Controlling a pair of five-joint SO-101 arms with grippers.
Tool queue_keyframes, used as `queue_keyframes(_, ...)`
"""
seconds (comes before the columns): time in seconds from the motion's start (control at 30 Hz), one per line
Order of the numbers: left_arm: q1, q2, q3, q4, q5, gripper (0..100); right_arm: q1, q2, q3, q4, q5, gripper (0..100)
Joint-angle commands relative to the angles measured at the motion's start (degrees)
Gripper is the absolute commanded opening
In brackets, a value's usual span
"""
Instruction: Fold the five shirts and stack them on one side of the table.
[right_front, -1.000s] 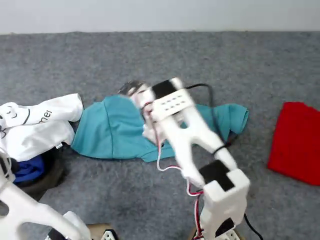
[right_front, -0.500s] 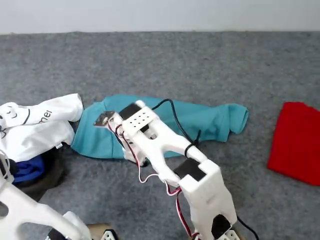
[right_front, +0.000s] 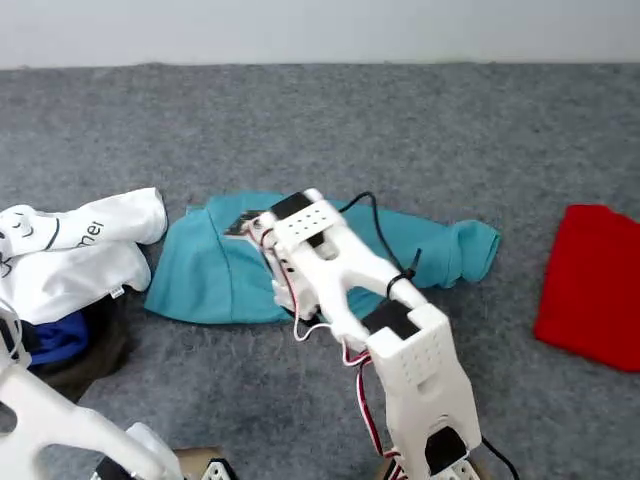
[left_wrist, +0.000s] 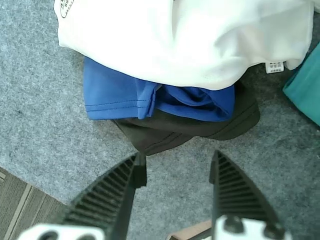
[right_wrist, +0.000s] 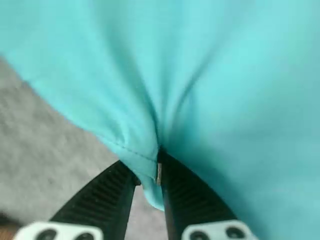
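Teal shirt (right_front: 215, 275) lies spread and rumpled across the middle of the grey worktop (right_front: 420, 130), a bit toward the left edge, with one bunched sleeve end pointing to the right edge. Right arm (right_front: 345, 275) reaches from the near edge over this shirt. Right jaws are nearly pressed together, pinching a fold of the teal hem close to the shirt's near side, with grey worktop showing just beside the pinched cloth in the right wrist view. Red shirt (right_front: 590, 285) lies flat as a neat block at the right edge, well apart from the teal one. At the left edge there is a loose pile: white shirt (left_wrist: 190, 40) on top, blue shirt (left_wrist: 125, 100) under it, dark shirt (left_wrist: 190, 132) at the bottom, the white one touching or just beside the teal shirt's left side. Left arm (right_front: 50, 425) sits at the near left corner. Left jaws are spread wide with nothing between them, hanging over bare worktop just beside the near side of the dark shirt, not touching the pile.
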Motion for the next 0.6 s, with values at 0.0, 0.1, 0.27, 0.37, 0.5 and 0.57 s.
queue_keyframes(0.0,-0.2,-1.1,-0.3,1.0,-0.4,21,6.7,-2.0,-0.1,5.7,4.5,0.9)
queue_keyframes(0.1,0.1,-1.1,-0.4,1.0,-0.4,21,13.0,-6.2,-0.1,8.3,10.8,0.9)
queue_keyframes(0.27,0.1,-1.1,-0.5,1.0,-0.4,21,23.6,-13.1,0.9,10.9,21.5,0.9)
queue_keyframes(0.37,0.1,-1.1,-0.5,0.9,-0.5,21,30.3,-15.3,2.4,10.9,26.1,0.9)
queue_keyframes(0.5,0.1,-1.1,-0.5,0.7,-0.5,21,37.3,-16.0,2.6,10.9,28.8,1.8)
queue_keyframes(0.57,0.1,-1.1,-0.5,0.7,-0.5,21,39.1,-16.9,2.8,11.1,29.1,6.8)
